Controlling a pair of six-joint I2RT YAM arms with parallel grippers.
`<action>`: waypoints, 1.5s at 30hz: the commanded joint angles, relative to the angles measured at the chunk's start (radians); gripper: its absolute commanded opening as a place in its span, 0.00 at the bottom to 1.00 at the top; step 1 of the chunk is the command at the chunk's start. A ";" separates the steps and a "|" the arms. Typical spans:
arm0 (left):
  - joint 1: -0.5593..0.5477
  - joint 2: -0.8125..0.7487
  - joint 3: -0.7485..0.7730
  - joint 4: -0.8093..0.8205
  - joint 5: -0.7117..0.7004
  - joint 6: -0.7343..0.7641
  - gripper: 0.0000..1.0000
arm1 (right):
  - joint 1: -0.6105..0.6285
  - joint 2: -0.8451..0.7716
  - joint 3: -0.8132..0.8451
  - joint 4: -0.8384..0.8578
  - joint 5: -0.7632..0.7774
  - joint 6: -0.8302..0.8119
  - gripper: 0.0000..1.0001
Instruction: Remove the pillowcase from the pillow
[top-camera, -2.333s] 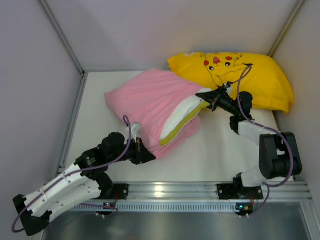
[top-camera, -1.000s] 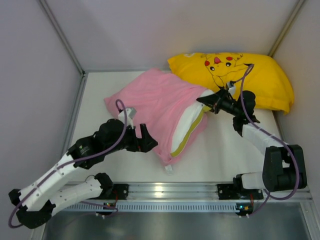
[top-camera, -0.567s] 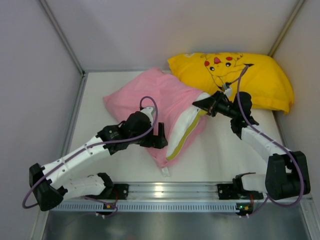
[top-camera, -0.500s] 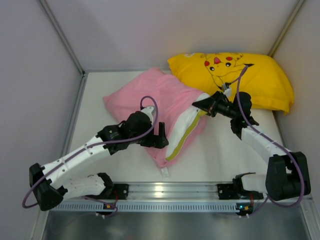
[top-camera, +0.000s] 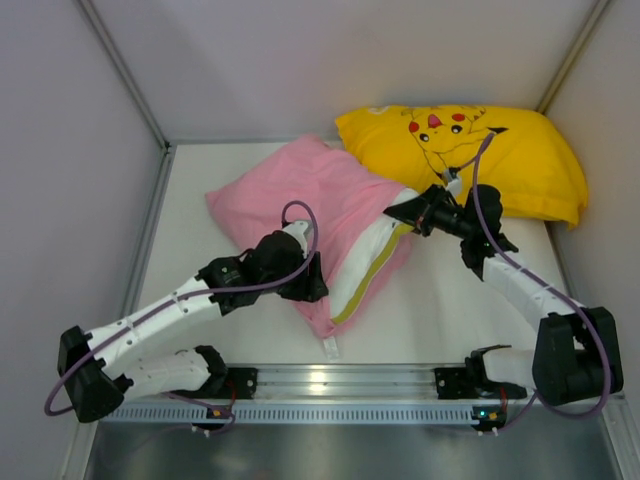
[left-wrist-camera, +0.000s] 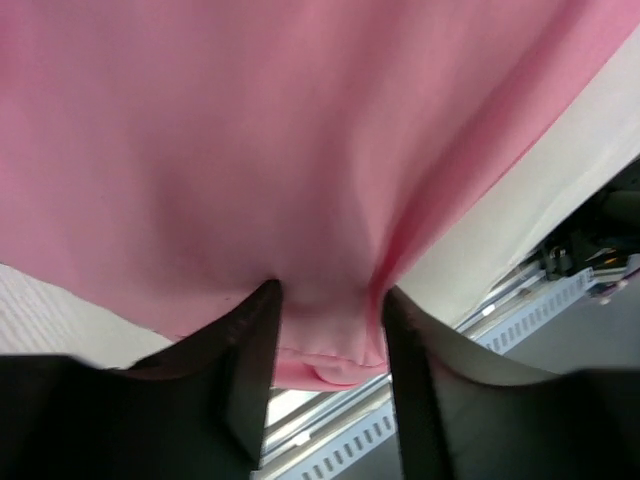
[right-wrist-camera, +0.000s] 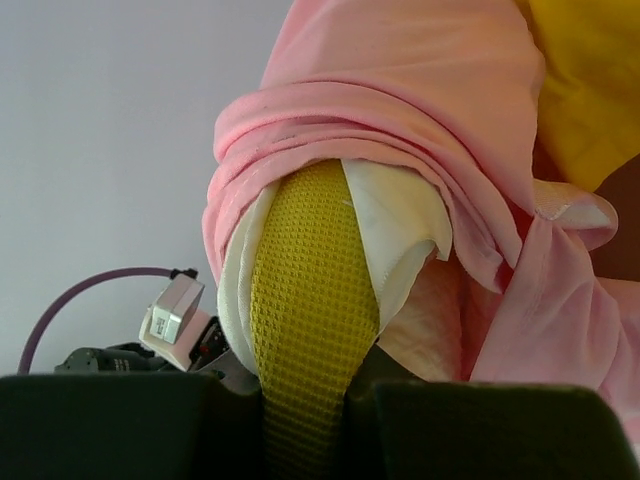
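The pink pillowcase (top-camera: 300, 195) lies mid-table, still covering most of the white pillow (top-camera: 372, 245). The pillow's yellow-trimmed end sticks out of the case's open right side. My right gripper (top-camera: 408, 213) is shut on the pillow's far corner; in the right wrist view (right-wrist-camera: 305, 380) the yellow trim (right-wrist-camera: 310, 300) is pinched between the jaws, with pink cloth (right-wrist-camera: 400, 100) bunched behind it. My left gripper (top-camera: 312, 285) sits on the pillowcase's near edge. In the left wrist view (left-wrist-camera: 328, 295) a fold of pink cloth (left-wrist-camera: 320, 340) lies between its closing fingers (left-wrist-camera: 250, 370).
A yellow cartoon-print pillow (top-camera: 500, 150) lies at the back right, touching the pink case and right arm. Grey walls close the left, back and right sides. An aluminium rail (top-camera: 330, 380) runs along the near edge.
My left arm shifted a little at the pillowcase's near edge and its jaws opened and are now closing on the cloth. The pillow's exposed end shifted slightly toward the near edge. The right gripper kept its hold.
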 joint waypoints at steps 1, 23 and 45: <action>-0.005 -0.052 -0.053 0.027 -0.016 -0.009 0.45 | 0.012 -0.073 0.084 0.033 0.011 -0.008 0.00; 0.000 -0.150 -0.158 -0.194 -0.335 -0.205 0.00 | -0.187 -0.223 0.054 0.506 -0.170 0.571 0.00; 0.001 -0.218 0.015 -0.225 -0.217 -0.069 0.85 | -0.197 -0.294 0.087 0.004 -0.186 0.037 0.00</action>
